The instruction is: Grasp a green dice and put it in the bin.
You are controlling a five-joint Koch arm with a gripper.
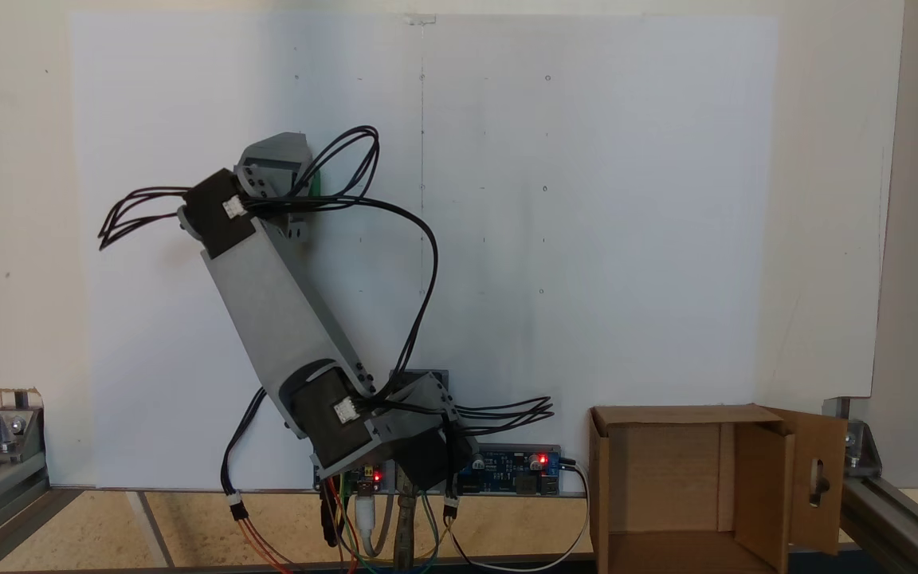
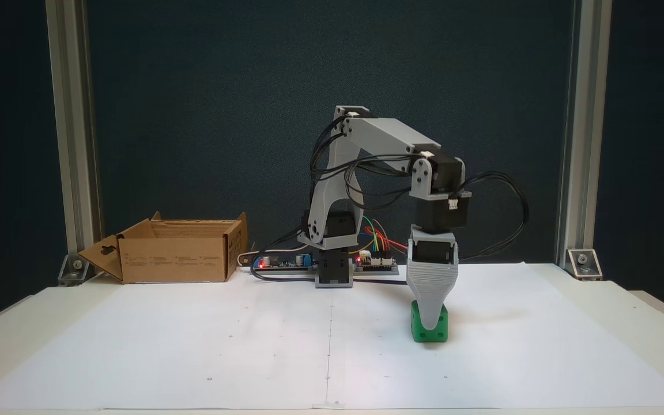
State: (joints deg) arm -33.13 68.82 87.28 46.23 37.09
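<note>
Grey ribbed gripper [image 2: 431, 323] pointing straight down over the green dice [image 2: 430, 330], one jaw hiding the other, so grip cannot be told. Small bright green cube, rounded corners, resting on white paper [image 2: 251, 346] over a pale table. Open brown cardboard bin [image 2: 173, 259] well apart at the back, dark blue backdrop behind

White paper sheets [image 2: 222, 346] are lying flat across the tabletop [image 2: 643, 311], meeting at a centre seam. A blue circuit board [image 1: 519, 469] with red lights glowing is sitting at the sheets' edge, with coloured wires [image 2: 375, 230] running from it. Aluminium frame posts [image 2: 70, 132] are standing at the rear corners on metal brackets [image 2: 583, 262]. A dark backdrop [image 2: 205, 104] is hanging behind.
</note>
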